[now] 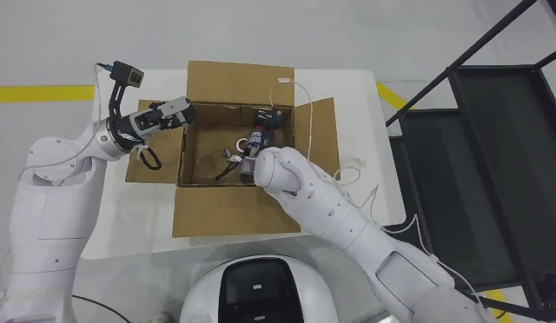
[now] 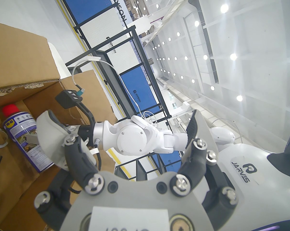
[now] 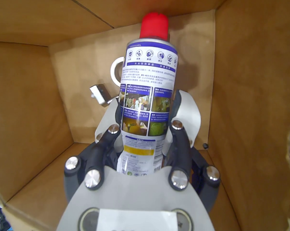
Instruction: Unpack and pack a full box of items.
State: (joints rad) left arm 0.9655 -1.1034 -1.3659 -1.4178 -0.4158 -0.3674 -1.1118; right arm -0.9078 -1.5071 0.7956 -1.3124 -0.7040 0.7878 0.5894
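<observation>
Your right wrist camera gives the closest look: the right gripper (image 3: 147,108) is clamped on the can (image 3: 148,73), a finger on each side of the label's lower half, deep inside the box (image 3: 27,92); the cap points at the far wall; just behind the can lie a pale ring (image 3: 114,72), partly hidden, and a small metal block (image 3: 99,95) on the box floor; you cannot tell whether the can touches that floor.

Your left wrist camera adds the left gripper (image 2: 120,118), fingers spread wide with nothing between them; beyond it you get the can side-on and tilted, the right gripper around it; farther off stand blue panels (image 2: 92,3) in black frames under rows of ceiling lights.

From above you can place both arms: the left gripper sits at the box's left wall, by the rim; the right arm comes in over the near flap; the box stands with its flaps open on a white table (image 1: 356,88); a white cable (image 1: 302,93) loops over the right flap; past the table, grey floor with a yellow line (image 1: 43,91) and a dark rack (image 1: 495,115) to the right.

The can has a red cap, a blue and white label and small pictures lower down.
</observation>
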